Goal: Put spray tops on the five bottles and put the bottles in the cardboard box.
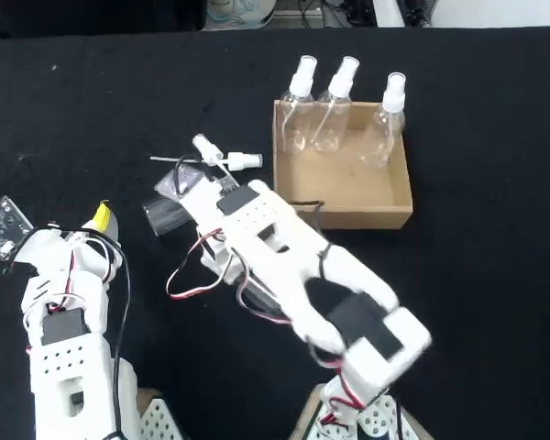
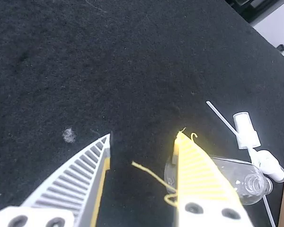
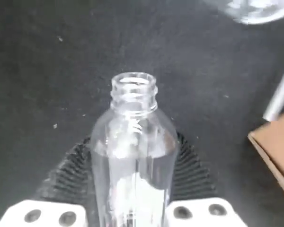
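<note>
My right gripper (image 3: 132,158) is shut on a clear bottle (image 3: 132,123) with a bare threaded neck pointing away from the arm. From above, that gripper (image 1: 200,191) is just left of the cardboard box (image 1: 348,218). A second uncapped bottle (image 1: 165,215) lies beside it on the cloth. Two loose spray tops (image 1: 208,147) (image 1: 243,160) lie just beyond, one thin tube pointing left, the other toward my right arm. Three bottles with spray tops (image 1: 298,110) (image 1: 335,105) (image 1: 385,119) stand along the box's far wall. My left gripper (image 2: 143,137) is open at the left (image 1: 103,215), holding nothing. Past its yellow finger lie an uncapped bottle (image 2: 241,182) and the spray tops (image 2: 246,130).
Black cloth (image 1: 458,302) covers the table, with open room right of and in front of the box. The right arm's white body (image 1: 293,266) and its red and black wires stretch across the middle. The box corner (image 3: 274,151) is close beside the held bottle.
</note>
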You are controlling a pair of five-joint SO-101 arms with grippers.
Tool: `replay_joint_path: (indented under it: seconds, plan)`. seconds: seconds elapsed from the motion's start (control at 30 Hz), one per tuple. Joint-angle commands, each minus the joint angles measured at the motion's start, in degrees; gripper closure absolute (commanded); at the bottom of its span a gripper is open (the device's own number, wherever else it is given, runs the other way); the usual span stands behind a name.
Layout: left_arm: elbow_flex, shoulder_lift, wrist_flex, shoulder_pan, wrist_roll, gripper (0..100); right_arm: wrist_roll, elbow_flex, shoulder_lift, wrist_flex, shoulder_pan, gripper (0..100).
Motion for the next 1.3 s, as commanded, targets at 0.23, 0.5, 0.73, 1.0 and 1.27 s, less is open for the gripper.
replay_joint_path:
  seconds: [0.23, 0.5, 0.73, 1.0, 1.27]
  plan:
    - [-1.5, -0.6, -1.1, 0.0, 0.3, 79, -3.8, 12.1, -39.3, 2.5, 8.6, 98.0]
    - [-7.5, 0.0, 7.8, 3.0, -3.3, 79, -3.8, 15.6, -60.2, 3.0, 17.3, 97.9]
    - [-14.5, 0.1, 13.5, 7.1, -13.1, 79, -4.1, 21.9, -65.2, -0.1, 17.8, 97.7]
    - [-29.6, 15.6, 19.7, 7.3, -23.1, 78, -4.2, 27.6, -65.4, -4.7, 17.5, 98.0]
    - [-57.0, 47.6, 21.7, 7.3, -23.4, 79, -9.5, 33.5, -65.4, -11.6, 17.7, 98.0]
